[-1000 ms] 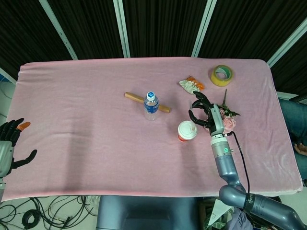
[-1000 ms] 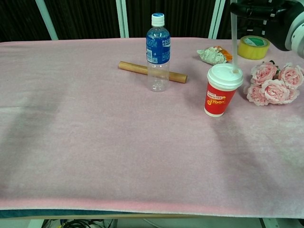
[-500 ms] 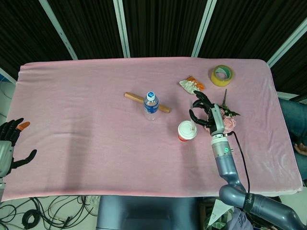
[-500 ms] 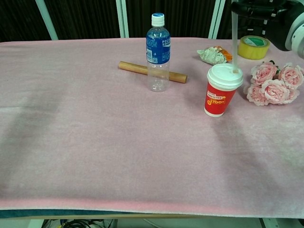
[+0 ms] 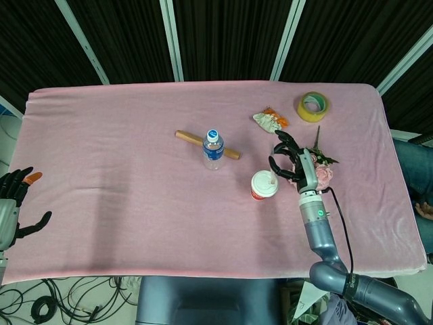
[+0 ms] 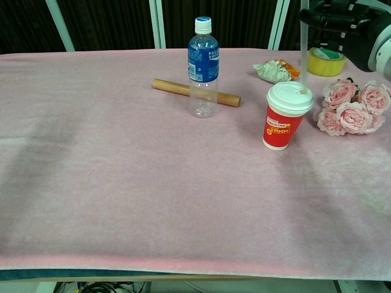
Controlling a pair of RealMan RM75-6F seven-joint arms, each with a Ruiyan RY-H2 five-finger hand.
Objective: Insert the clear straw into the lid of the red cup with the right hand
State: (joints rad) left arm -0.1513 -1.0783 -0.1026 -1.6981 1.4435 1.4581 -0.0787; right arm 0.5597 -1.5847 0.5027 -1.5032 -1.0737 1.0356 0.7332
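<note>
The red cup with a white lid stands upright on the pink cloth, right of centre; from the head view the red cup shows from above. A clear straw stands vertical with its lower end at the lid's right part. My right hand pinches the straw's upper part above the cup; the same right hand shows just right of the cup in the head view. My left hand hangs off the table's left edge, fingers spread, holding nothing.
A water bottle stands left of the cup with a wooden rod behind it. Pink roses lie right of the cup. A crumpled wrapper and a yellow tape roll sit behind.
My right hand has shifted slightly to the right and down with the straw, whose lower end stays at the lid. The cup and left hand have not moved.
</note>
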